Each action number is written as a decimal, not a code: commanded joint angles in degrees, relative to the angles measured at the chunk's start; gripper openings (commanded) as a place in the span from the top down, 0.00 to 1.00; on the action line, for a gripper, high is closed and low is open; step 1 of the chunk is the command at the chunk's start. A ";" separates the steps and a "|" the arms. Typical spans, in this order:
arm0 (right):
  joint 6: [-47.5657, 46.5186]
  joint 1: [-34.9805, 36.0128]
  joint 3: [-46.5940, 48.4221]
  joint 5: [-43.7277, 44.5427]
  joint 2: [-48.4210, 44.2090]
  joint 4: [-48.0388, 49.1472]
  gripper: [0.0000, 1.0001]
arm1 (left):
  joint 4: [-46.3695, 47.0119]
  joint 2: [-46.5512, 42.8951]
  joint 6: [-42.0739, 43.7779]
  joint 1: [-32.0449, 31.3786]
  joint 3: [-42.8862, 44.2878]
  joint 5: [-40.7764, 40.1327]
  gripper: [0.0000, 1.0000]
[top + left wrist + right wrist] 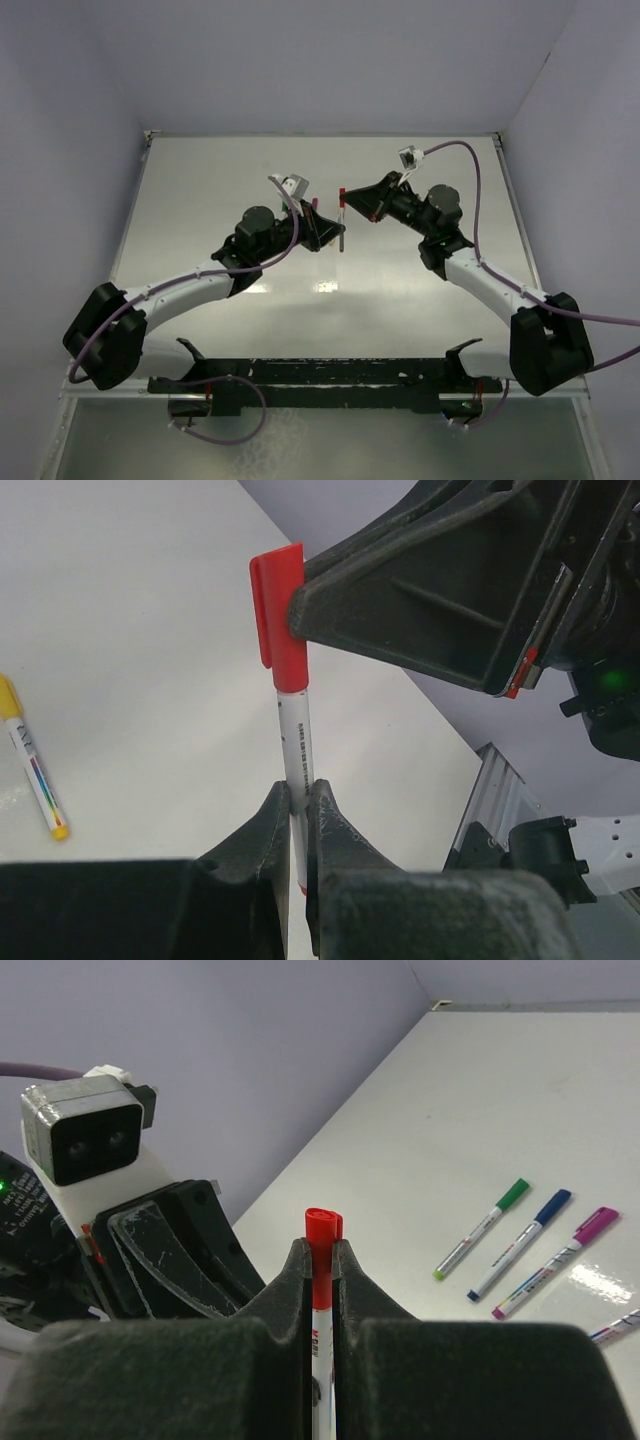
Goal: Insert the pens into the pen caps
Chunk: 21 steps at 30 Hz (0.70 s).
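Black fingers of the right gripper [320,1252] pinch the red cap [280,620], which sits on the upper end of 1 white pen [295,730]. The left gripper [298,798] clamps the barrel lower down, upright above the worktop [130,630]. 3 capped pens lie side by side on it: green pen [483,1227], blue pen [520,1244], magenta pen [556,1262]. 1 yellow pen [32,770] lies alone in the left wrist view.

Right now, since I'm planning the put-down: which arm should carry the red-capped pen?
Left, probably: the left fingers clamp the pen barrel, while the right fingers pinch only the red cap, which might pull off.
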 commanded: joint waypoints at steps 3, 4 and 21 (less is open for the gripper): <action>-11.32 2.10 3.76 -3.34 1.25 -22.89 1.00 | 19.00 -1.37 0.72 4.29 3.96 -1.63 1.00; -12.84 2.35 4.39 -2.60 1.34 -25.58 1.00 | 19.16 -1.21 0.60 4.93 4.32 -1.60 1.00; -21.31 6.61 8.69 6.11 7.44 -43.34 1.00 | 17.40 2.90 3.09 7.81 11.98 -0.44 1.00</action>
